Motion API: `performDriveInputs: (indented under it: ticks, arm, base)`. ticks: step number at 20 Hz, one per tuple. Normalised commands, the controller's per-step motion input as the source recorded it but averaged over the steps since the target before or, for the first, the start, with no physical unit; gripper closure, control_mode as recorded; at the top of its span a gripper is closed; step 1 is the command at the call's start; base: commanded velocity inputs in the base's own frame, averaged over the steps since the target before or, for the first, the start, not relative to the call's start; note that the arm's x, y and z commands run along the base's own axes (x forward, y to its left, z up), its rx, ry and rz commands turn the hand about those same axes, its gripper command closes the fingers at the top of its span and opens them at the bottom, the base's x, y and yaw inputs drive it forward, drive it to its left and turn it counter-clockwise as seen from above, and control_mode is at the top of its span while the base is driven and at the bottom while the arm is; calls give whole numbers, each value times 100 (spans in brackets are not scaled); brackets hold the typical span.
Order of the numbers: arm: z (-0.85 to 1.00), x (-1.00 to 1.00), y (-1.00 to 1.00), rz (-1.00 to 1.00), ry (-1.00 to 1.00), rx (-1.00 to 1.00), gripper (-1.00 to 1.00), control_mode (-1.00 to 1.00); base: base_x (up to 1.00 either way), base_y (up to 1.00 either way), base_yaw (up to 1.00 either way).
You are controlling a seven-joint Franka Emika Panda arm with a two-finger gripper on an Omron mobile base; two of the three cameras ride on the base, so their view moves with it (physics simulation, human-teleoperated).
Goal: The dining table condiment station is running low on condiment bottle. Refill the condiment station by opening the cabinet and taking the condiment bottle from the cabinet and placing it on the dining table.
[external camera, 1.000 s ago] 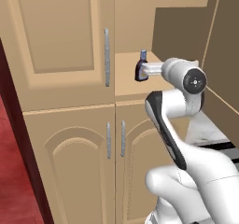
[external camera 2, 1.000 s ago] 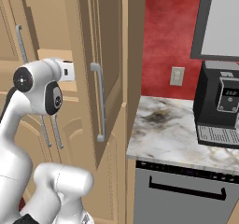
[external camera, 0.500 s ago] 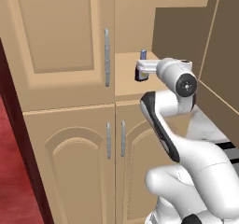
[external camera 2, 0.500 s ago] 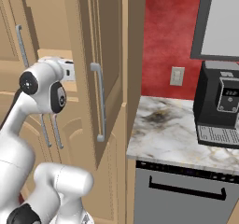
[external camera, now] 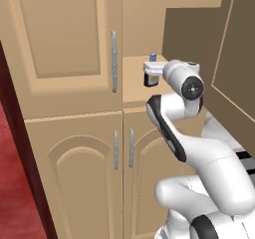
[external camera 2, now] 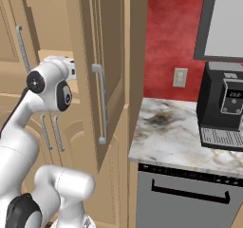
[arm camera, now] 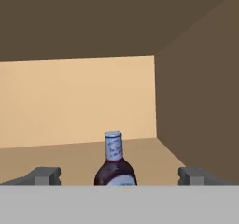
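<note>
My wrist has pushed further into the open upper bay of the cabinet over the last second, the elbow tucking in behind it, and that puts my gripper right up on the condiment bottle. In the hand view the two fingertips stand wide apart, one on each side of the bottle with clear gap both ways, so I'm open and holding nothing yet. The bottle stands on the cabinet shelf, well forward of the back wall and nearer the right-hand side wall. From the left base view its blue cap pokes up just past my hand. It's upright: long axis vertical, cap pointing straight up, narrow neck above the rounder dark body. I read this as the end of the reach, door already swung open, grasp not yet made. Next I'd judge a little more forward travel so the pads land on the body, not the neck, then squeeze.
</note>
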Motion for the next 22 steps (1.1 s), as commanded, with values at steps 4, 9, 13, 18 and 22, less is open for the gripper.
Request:
performDriveInputs:
  ticks: [4,9,13,18,22]
  arm:
    - [-4,28,2,0,4,0,-100,-100]
    - [-18,29,7,0,8,0,-100,-100]
    - [-14,24,4,0,6,0,-100,-100]
    - [0,10,0,1,0,0,-100,-100]
    - [0,17,0,2,0,0,-100,-100]
  base:
    - [0,0,0]
    - [0,0,0]
    - [0,0,0]
    - [0,0,0]
    - [0,0,0]
